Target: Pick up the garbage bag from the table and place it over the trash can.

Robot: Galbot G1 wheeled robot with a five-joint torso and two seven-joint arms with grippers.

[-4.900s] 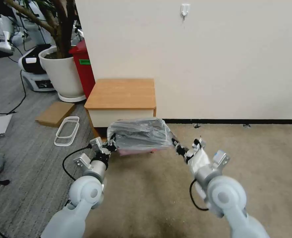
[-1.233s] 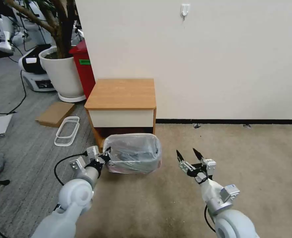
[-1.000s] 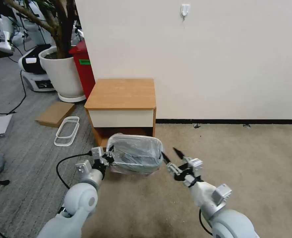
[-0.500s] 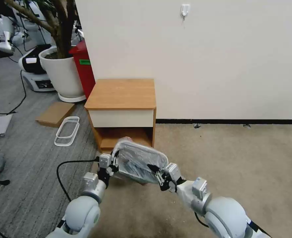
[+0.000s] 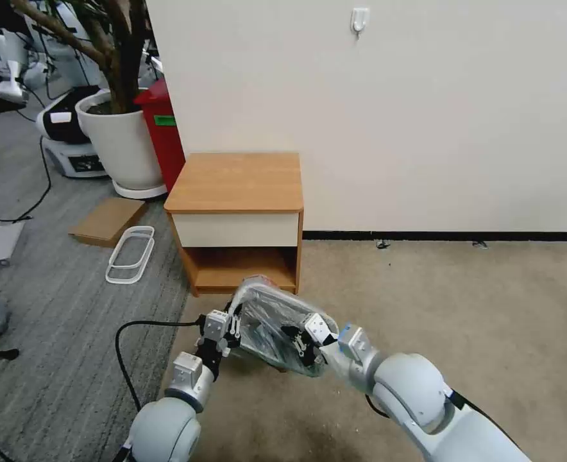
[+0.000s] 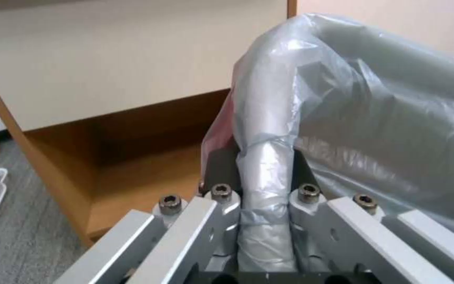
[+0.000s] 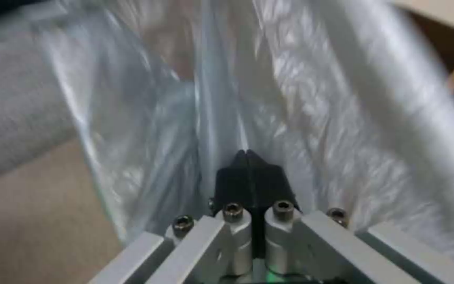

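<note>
The thin see-through grey plastic garbage bag (image 5: 274, 324) looks light, soft and slippery. Left tool (image 5: 231, 325) clamps it on the can's rim; right tool (image 5: 296, 340), closed tight, presses into the plastic.

Count, taken outward from the bench (image 5: 235, 181): one bench; one garbage bag (image 5: 274, 317) over one trash can in front of it; two tools on the bag, left tool (image 5: 232, 323) and right tool (image 5: 298, 340); one red bin (image 5: 163, 131), one white plant pot (image 5: 120, 144), one cardboard sheet (image 5: 107, 220) beside it.
</note>
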